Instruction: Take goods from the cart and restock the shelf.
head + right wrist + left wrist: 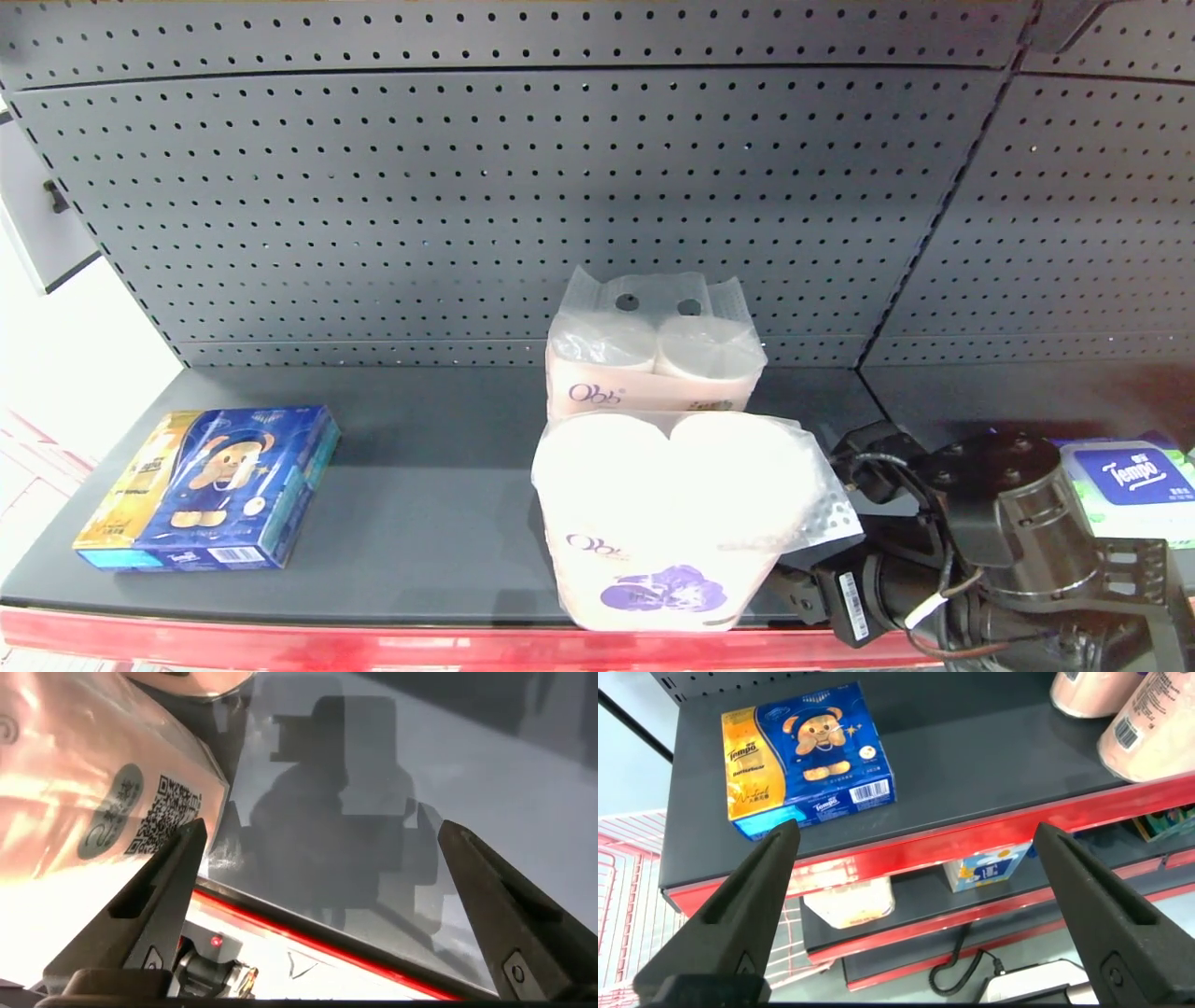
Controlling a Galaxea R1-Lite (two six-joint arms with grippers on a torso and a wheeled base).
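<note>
**Two packs of rolls on the shelf, both grippers free**

From where I stand, the shelf (429, 523) already holds a fair bit. A blue tissue box (210, 490) lies flat near its left end. In the middle stand two packs of toilet rolls: the back pack (653, 359) against the pegboard wall (467, 215), and the front pack (667, 523) right before it, at the shelf's red lip (373, 644). A small tissue pack (1134, 485) lies off to the right.

The right gripper (322, 831) sits just beside the front pack, on its right side, fingers spread wide and holding nothing. The left gripper (917, 831) hangs in front of the shelf edge near the blue box, fingers likewise apart and empty.

My read is that the front pack is set down, so this round looks about finished. It stands close to the lip and might want a nudge inward. There is room between box and rolls for more. How much is left in the cart I cannot tell.
</note>
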